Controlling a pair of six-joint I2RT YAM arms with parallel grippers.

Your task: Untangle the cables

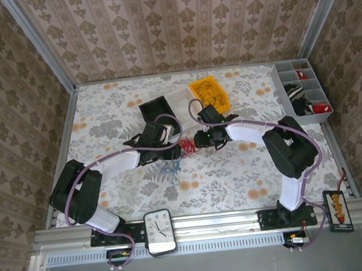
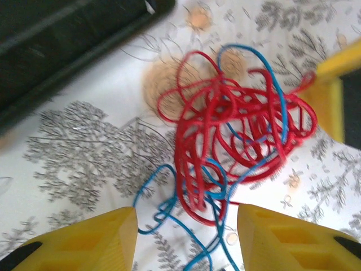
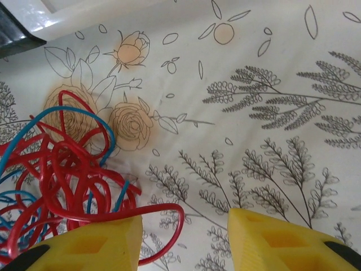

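Cables [image 1: 184, 149] lie in one tangled heap on the flowered table [image 1: 254, 167], on the near side of the yellow bin [image 1: 194, 87] and a little to its left, well apart from it. Most of the heap is red loops, with blue strands threaded through them and trailing out on the side away from the yellow bin.

I have both arms reaching in toward the heap from either side, left and right. My left gripper [image 2: 186, 226] hangs just over the heap's edge with its yellow fingers [image 2: 96, 237] standing apart. A few blue and red strands run through the gap, but nothing is pinched. My right gripper [image 3: 185, 228] sits at the heap's other edge, also with its fingers [image 3: 282, 240] spread. One red loop curls past the tip of one finger into the gap, and the rest of the gap shows bare tablecloth. I see neither gripper holding any strand.
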